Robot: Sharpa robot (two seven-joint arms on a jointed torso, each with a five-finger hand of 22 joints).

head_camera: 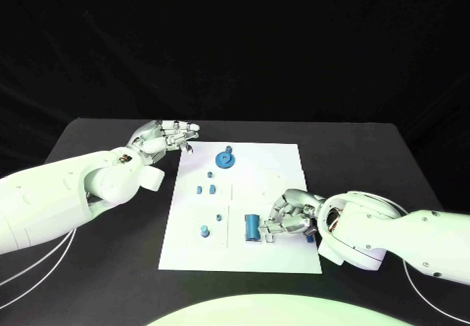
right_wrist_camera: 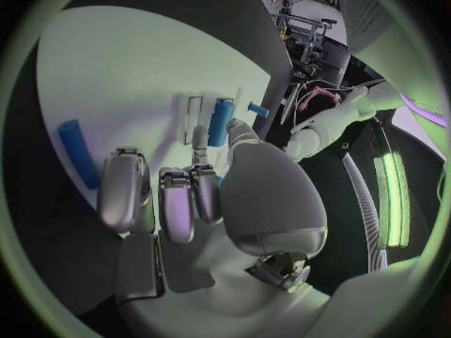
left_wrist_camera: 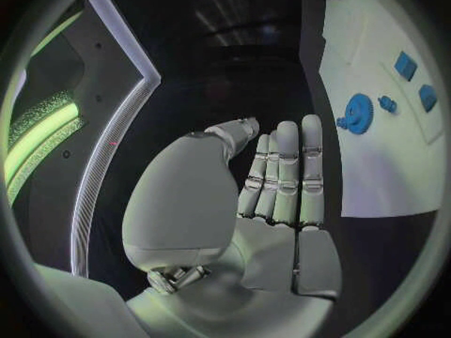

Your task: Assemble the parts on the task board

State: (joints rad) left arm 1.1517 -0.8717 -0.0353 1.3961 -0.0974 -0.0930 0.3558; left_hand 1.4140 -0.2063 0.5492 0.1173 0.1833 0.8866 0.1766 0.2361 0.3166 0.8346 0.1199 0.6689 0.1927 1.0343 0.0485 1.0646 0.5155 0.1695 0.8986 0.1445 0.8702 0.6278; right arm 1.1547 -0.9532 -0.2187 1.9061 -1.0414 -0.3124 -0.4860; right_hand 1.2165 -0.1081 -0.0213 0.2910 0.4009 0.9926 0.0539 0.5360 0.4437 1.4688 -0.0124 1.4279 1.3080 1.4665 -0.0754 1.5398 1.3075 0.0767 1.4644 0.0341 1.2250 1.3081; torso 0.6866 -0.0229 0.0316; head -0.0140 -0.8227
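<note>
The task board, a white plate, lies in the middle of the black bench, its long sides running from the near edge toward the far edge. The blue parts are spread over it: a gear near the board's far end, two small blocks about midway, a short peg standing toward the near left corner, and a blue cylinder lying near the board's near right part, beside a pale slot or bracket. Another blue rod lies flat on the board by the right hand's fingers, as the right wrist view shows.

The right hand is over the board's right side, just beside the cylinder, its fingers curled down toward the board. Whether they pinch a small part or are merely closed on nothing I cannot tell; the fingertips hide the contact. It is moving through the air above the board.

The left hand hovers off the board, past its far left corner above the bench, fingers partly curled and side by side with nothing in them. It seems parked clear of the work, near the gear, perhaps ready for it next.
</note>
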